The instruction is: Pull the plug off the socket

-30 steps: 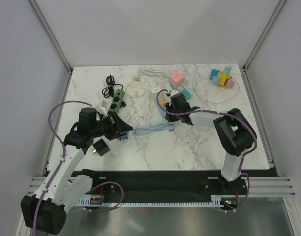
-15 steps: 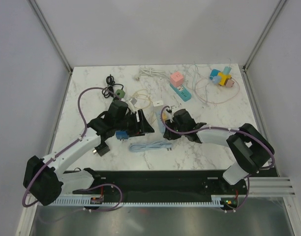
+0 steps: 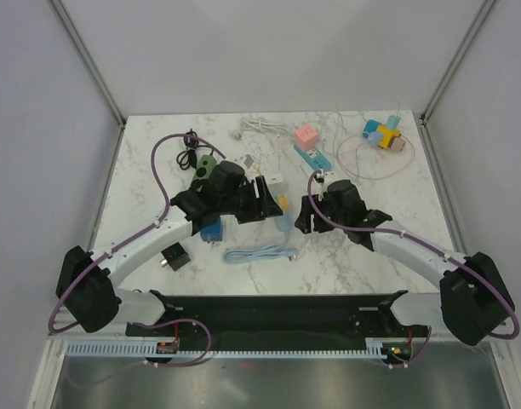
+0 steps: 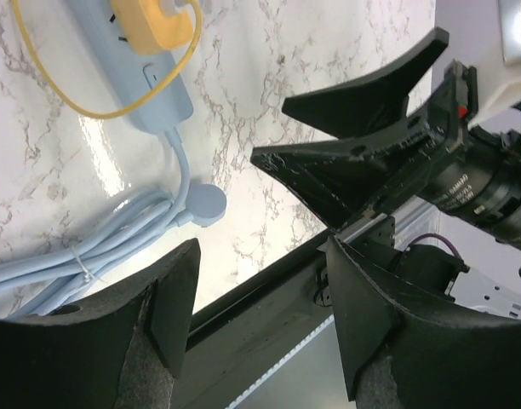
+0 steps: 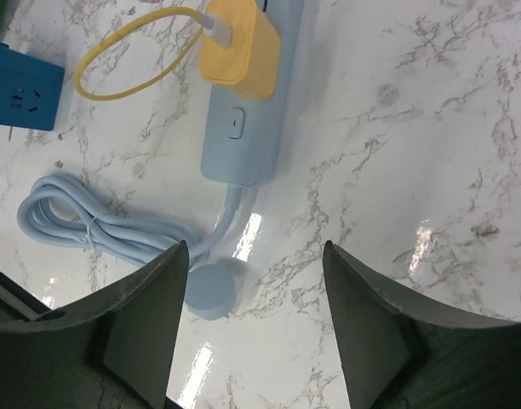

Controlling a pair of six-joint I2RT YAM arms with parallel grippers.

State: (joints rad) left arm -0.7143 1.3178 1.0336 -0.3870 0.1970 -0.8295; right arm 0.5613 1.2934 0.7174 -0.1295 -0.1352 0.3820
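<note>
Overhead first: the left hand (image 3: 266, 198) and right hand (image 3: 305, 217) face each other mid-table, with the yellow plug (image 3: 282, 202) just between them. From up here the pale blue power strip (image 3: 283, 224) is mostly hidden, and only a sliver shows, as far as I can tell.

The right wrist camera fills that in. The plug is seated in the strip's end and a yellow cable loop (image 5: 128, 47) curls off it. The strip's cord runs to a coiled blue bundle (image 5: 99, 223), and a blue adapter (image 5: 22, 95) lies apart at the left. The right hand's fingers stand wide with nothing gripped between them, and the strip lies beyond the tips.

In the left wrist view, that hand is likewise spread and empty. The other hand's black fingers (image 4: 363, 102) loom opposite, close in.

The surface is a white marble table (image 3: 363, 247), with grey walls (image 3: 243, 51) and metal posts at the corners. The far edge is busy with a teal power strip (image 3: 312, 158), a pink cube socket (image 3: 306, 135) and loose cables. Bare marble lies near right, beside the right arm. A black rail (image 3: 277, 308) runs along the near edge.
</note>
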